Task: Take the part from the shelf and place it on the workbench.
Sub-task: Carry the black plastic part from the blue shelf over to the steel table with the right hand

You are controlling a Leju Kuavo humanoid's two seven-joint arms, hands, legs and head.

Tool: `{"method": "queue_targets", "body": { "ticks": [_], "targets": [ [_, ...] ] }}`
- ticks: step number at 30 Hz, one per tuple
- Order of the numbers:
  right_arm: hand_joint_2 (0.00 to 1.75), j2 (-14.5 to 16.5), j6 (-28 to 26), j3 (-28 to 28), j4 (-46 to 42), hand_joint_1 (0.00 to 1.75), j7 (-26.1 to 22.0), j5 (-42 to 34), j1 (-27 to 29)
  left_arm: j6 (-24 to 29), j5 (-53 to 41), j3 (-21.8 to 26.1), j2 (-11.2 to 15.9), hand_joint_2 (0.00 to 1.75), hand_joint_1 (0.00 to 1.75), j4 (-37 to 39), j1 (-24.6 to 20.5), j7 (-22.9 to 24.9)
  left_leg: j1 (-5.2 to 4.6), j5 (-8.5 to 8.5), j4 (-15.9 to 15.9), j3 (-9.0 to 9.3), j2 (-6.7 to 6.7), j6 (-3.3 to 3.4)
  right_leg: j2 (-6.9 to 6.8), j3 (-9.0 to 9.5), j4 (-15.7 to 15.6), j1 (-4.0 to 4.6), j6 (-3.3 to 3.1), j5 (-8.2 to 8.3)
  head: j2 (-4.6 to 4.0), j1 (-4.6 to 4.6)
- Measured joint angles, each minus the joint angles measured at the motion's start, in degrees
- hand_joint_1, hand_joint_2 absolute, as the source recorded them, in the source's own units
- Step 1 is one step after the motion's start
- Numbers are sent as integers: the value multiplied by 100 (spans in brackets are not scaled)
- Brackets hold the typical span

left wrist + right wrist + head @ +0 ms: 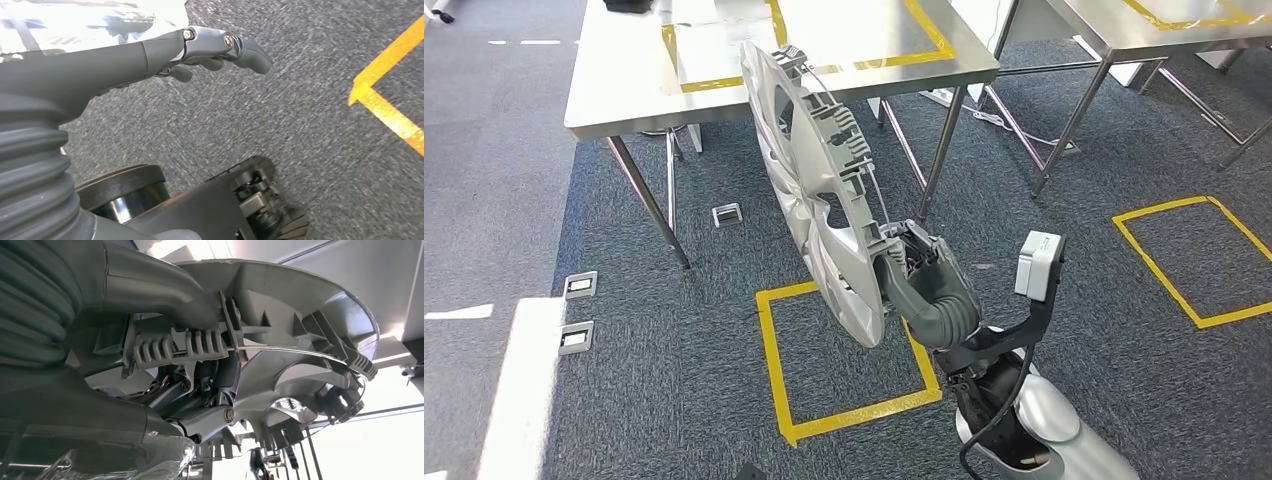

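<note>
Short of the desk (624, 95), in the head view, your right hand (914, 262) holds the part (819, 185), a silver wheel cover, by its lower rim. The part stands on edge in the air, tilted, its ribbed back toward the arm, its upper rim overlapping the near edge of the desk in the picture. I judge the carrying step in hand: the part is off the shelf and not yet set down. Your next move calls for bringing it over the desk, laying it flat inside the yellow outline (724, 82) and letting go. The near edge of the desk is the hazard; the raised rim could catch it if you approach low. On the floor before the desk lie a yellow tape square (769, 340) and small metal floor plates (579, 285). A second desk (1124, 35) stands beside the first, a gap between them; keep to the nearer one.

From the left wrist view, your left hand (220, 47) hangs over carpet, fingers (250, 50) loosely curled with nothing in them. A corner of yellow tape (385, 107) lies well apart from it. That hand is free to steady the part if needed.

From the right wrist view, the fingers (200, 390) are hooked through an opening in the back of the part, thumb over the rim. The clips and wire ring (290, 351) lie just beside the grip; the hold looks firm, though how far the fingers reach behind I cannot tell.
</note>
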Motion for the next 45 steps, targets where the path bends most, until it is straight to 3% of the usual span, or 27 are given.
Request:
{"method": "queue_targets", "body": {
  "ticks": [2, 3, 4, 5, 7, 8, 10, 14, 16, 18, 19, 20, 23, 24, 25, 29, 31, 33, 34, 35, 36, 37, 38, 40, 43, 45],
  "targets": [
    [175, 0, -1, 20, 11, 175, 0, 0, -24, -11, -2, -2, 0, 175, 0, -1, -10, 2, 15, -22, -9, 40, 1, 8, -2, -383, 697, -17, 27, -281, 0, 10],
    [175, 0, -1, 30, 19, 175, 0, 0, -27, -19, -2, -3, 1, 175, 0, -1, -11, 3, 19, -40, -5, 55, 0, 5, -3, -567, 998, -28, 38, -351, 0, 11],
    [175, 0, -1, 38, 26, 175, 0, 0, -26, -27, -3, -4, 1, 175, 0, -1, -10, 5, 26, -64, -1, 76, -4, -7, -3, -670, 1126, -36, 46, -312, 0, 13],
    [175, 0, -1, 43, 32, 175, 0, 0, -28, -35, -5, -6, 1, 175, 0, -1, -9, 7, 37, -95, 6, 108, -12, -25, -3, -666, 1037, -44, 53, -158, 0, 13],
    [175, 0, -2, 53, 37, 175, 1, 0, -33, -49, -8, -8, 0, 175, 0, -1, -7, 6, 66, -181, 28, 190, -31, -80, 2, -410, 403, -58, 62, 270, 0, 16],
    [175, 1, -3, 61, 42, 175, 1, -1, -38, -52, -9, -8, 1, 175, 0, -1, -12, 4, 70, -229, 45, 212, -36, -119, 10, -266, 88, -54, 58, 401, 0, 22],
    [175, 4, -4, 77, 49, 175, -2, -2, -49, -55, -10, -10, 1, 175, 0, -1, -23, -7, 66, -295, 57, 218, -40, -201, 24, -118, -216, -35, -16, 408, 0, 22],
    [175, 9, -12, 87, 52, 175, -5, -1, -58, -55, -9, -22, -2, 175, 0, -3, -25, -27, 68, -414, 144, 215, -2, -315, 7, -36, -271, -26, -204, 287, 0, -17],
    [175, 10, -19, 89, 54, 175, -7, -1, -60, -54, -10, -27, -1, 175, 0, -3, -26, -31, 65, -624, 715, -76, 54, -336, -16, 55, -288, -22, -270, 223, 0, -48],
    [175, 11, -19, 95, 58, 175, -8, -2, -63, -55, -10, -31, -1, 175, 0, -3, -16, -32, 63, -792, 1464, -564, 71, -334, -27, 143, -288, 4, -305, 142, 0, -66],
    [175, 11, -19, 100, 61, 175, -8, -2, -62, -55, -10, -32, -2, 175, 0, -3, -7, -32, 61, -751, 1654, -738, 71, -325, -26, 198, -288, 17, -311, 96, 0, -68],
    [175, 11, -19, 106, 63, 175, -7, -2, -62, -56, -10, -33, -2, 175, 0, -3, 0, -31, 57, -587, 1624, -810, 71, -305, -23, 270, -288, 30, -313, 43, 0, -72],
    [175, 11, -19, 118, 64, 175, -9, -2, -66, -56, -10, -34, 0, 175, 0, -2, 6, -32, -2, 174, 757, -580, 80, -179, -22, 525, -300, 59, -285, -144, 0, -69],
    [175, 13, -19, 121, 65, 175, -10, -2, -69, -57, -10, -34, 1, 175, 0, -1, 5, -32, -32, 283, 530, -481, 86, -133, -21, 576, -315, 56, -257, -183, 0, -67],
    [175, 14, -19, 122, 66, 175, -11, -2, -71, -58, -9, -34, 3, 175, 0, -1, 6, -32, -63, 289, 414, -422, 92, -95, -22, 604, -336, 50, -227, -204, 0, -68],
    [175, 16, -21, 120, 64, 175, -21, -2, -81, -60, -8, -34, 4, 175, 0, 0, 2, -37, -53, 136, 73, -202, 91, 0, -27, 548, -228, 41, -108, -178, 0, -75],
    [175, 15, -21, 122, 66, 175, -25, -2, -89, -62, -7, -34, -2, 175, 0, -1, 1, -44, -8, 89, -3, -98, 81, 15, -18, 224, 271, 35, -60, -284, 0, -54],
    [175, 15, -22, 135, 71, 175, -26, -18, -83, -64, -2, -34, -3, 175, 0, -1, 5, -46, 6, 10, -4, -21, 77, 18, -14, -287, 914, 15, -11, -469, 0, -37],
    [175, 15, -22, 145, 76, 175, -26, -31, -76, -64, 0, -34, -3, 175, 0, -1, 8, -46, 7, -40, -1, 34, 73, 12, -14, -488, 1087, 4, 8, -497, 0, -35],
    [175, 15, -24, 156, 82, 175, -26, -43, -72, -64, 1, -34, -3, 175, 0, -1, 10, -46, 9, -97, 2, 103, 68, 4, -15, -597, 1083, -4, 21, -431, 0, -35],
    [175, 15, -28, 163, 88, 175, -26, -50, -71, -64, 1, -34, -4, 175, 0, -1, 12, -46, 14, -159, 6, 186, 61, -8, -16, -607, 897, -10, 27, -258, 0, -34],
    [175, 15, -32, 167, 92, 175, -26, -54, -72, -64, 1, -34, -8, 175, 0, -1, 12, -46, 19, -230, 10, 277, 54, -25, -16, -539, 566, -13, 28, 21, 0, -33],
    [175, 15, -36, 169, 98, 175, -27, -54, -71, -65, 1, -34, -10, 175, 0, 0, 11, -46, 20, -302, 20, 362, 50, -52, -15, -455, 228, -10, 14, 289, 0, -29],
    [175, 19, -39, 175, 111, 175, -34, -60, -78, -66, 2, -34, -13, 175, 0, 0, 4, -46, 20, -420, 35, 449, 46, -128, -14, -347, -196, 14, -68, 571, 0, -29],
    [175, 31, -57, 174, 116, 175, -57, -73, -89, -70, 3, -35, -21, 175, 0, -1, -5, -46, 26, -481, 54, 492, 56, -226, -23, -299, -248, 32, -220, 545, 0, -36],
    [175, 38, -75, 170, 120, 175, -71, -75, -96, -71, 1, -35, -27, 175, 0, -1, -15, -48, 31, -507, 308, 391, 66, -262, -28, -194, -304, 12, -284, 496, 0, -54]
  ]
}}
